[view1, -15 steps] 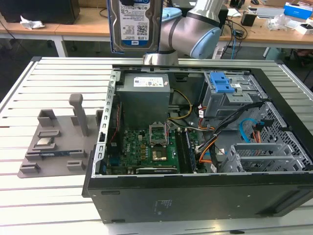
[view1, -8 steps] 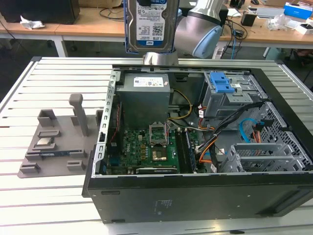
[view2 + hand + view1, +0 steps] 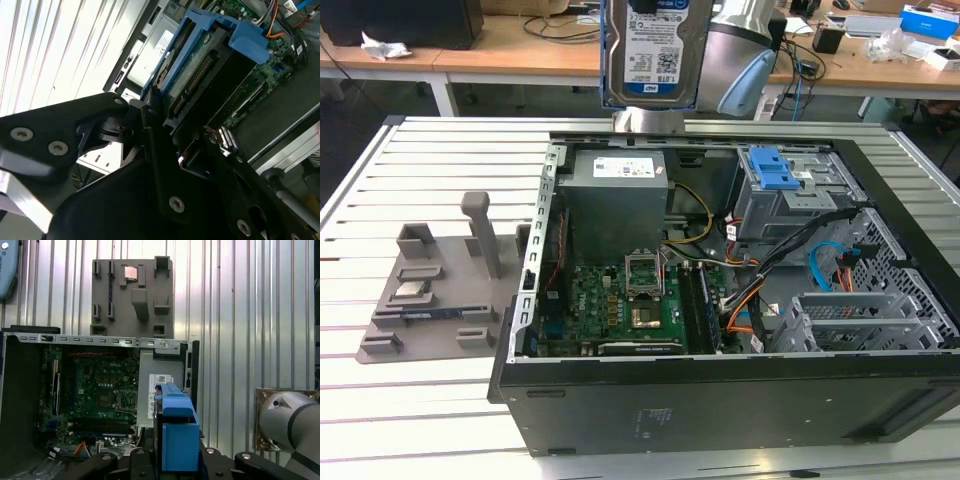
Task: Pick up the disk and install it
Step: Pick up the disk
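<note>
Overhead, the disk (image 3: 652,50) hung above the power-supply end of the open computer case (image 3: 720,405), its top cut off in the exterior view. The hand (image 3: 184,145) was closed on its blue-railed body, though exactly where the fingertips met it was hard to make out.

Slatted metal table (image 3: 420,425); wooden desks (image 3: 510,45) behind, cluttered with cables (image 3: 555,25); dark floor (image 3: 370,120).

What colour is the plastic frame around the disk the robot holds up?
Blue. The frame on the disk shows best in the first wrist view.
</note>
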You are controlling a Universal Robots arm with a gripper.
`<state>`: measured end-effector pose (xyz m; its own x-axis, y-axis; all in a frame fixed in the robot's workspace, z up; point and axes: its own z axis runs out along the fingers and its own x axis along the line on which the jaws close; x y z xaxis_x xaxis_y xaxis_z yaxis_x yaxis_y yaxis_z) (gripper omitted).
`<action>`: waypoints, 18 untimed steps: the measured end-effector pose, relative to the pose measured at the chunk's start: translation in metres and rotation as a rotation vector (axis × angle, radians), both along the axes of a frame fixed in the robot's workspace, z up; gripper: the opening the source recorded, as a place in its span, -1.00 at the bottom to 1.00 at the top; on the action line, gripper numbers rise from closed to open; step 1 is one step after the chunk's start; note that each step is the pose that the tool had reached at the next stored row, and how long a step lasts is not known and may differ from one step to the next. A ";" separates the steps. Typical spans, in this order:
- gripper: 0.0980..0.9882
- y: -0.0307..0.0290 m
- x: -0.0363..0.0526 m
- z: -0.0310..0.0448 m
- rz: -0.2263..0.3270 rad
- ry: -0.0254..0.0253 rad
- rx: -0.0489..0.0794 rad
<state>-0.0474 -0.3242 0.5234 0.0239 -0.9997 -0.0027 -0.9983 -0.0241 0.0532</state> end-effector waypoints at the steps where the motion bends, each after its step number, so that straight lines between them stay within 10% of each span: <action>1: -0.39 0.0000 0.0027 0.0000 0.000 0.0000 0.000; 7: -0.39 -0.0003 0.0207 -0.0001 0.000 -0.0002 0.000; 18: -0.39 -0.0410 0.0210 -0.0002 0.000 -0.0001 0.000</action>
<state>-0.0264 -0.3652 0.5233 0.0239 -0.9997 -0.0027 -0.9983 -0.0240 0.0532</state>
